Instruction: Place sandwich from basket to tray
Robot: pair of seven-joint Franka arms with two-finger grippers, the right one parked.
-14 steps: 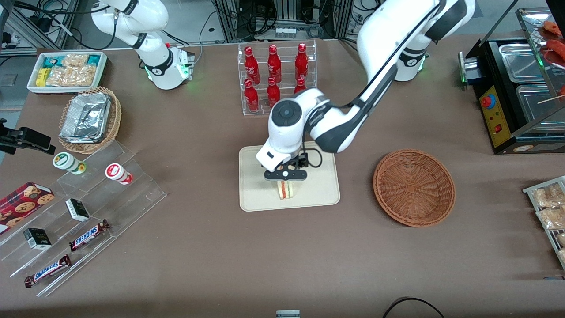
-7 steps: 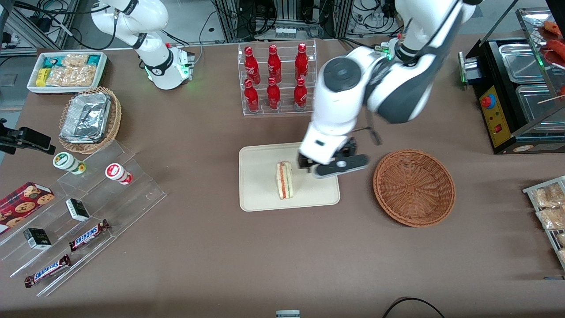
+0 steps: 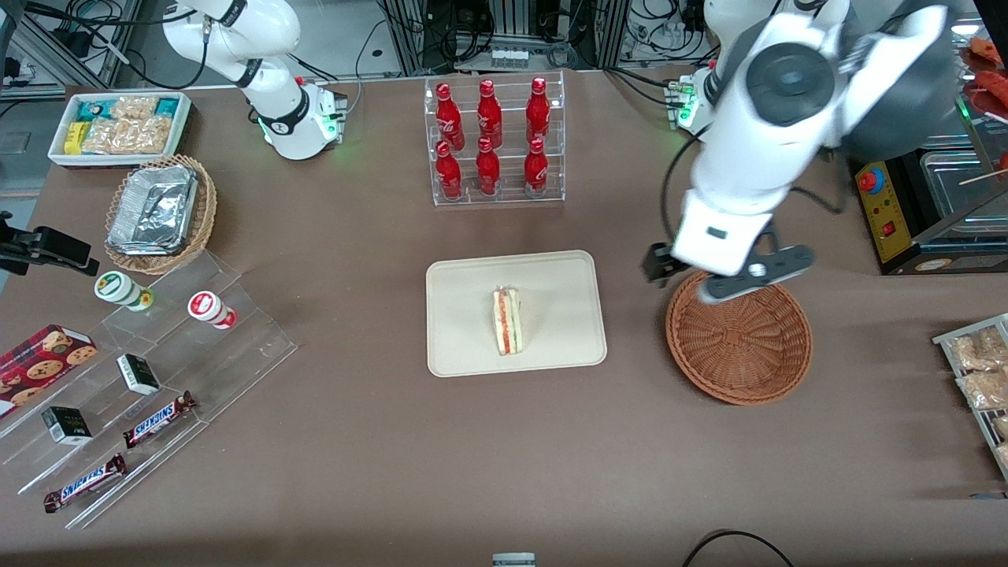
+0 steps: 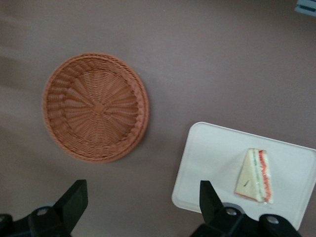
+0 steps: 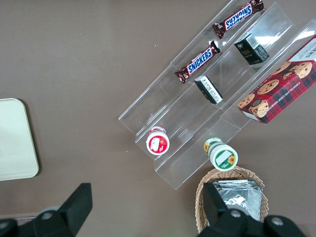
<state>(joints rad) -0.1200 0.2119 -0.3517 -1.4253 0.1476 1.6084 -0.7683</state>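
On the tray the sandwich stands on edge, near the middle and a little toward the front camera, its red and green filling stripes facing up; from my wrist camera the sandwich shows as a pale wedge on the tray, whose one end is cut off by the frame. Beside the tray, toward my end of the table, sits the basket, with nothing in it; my wrist and gripper body cover part of its rim in the front view. My gripper hangs above that rim edge, well apart from the sandwich. Its fingers are spread wide and hold nothing. Half a second ago I was just beside the sandwich over the tray's edge; a second ago I was down over it. The sandwich has not shifted since I let go.
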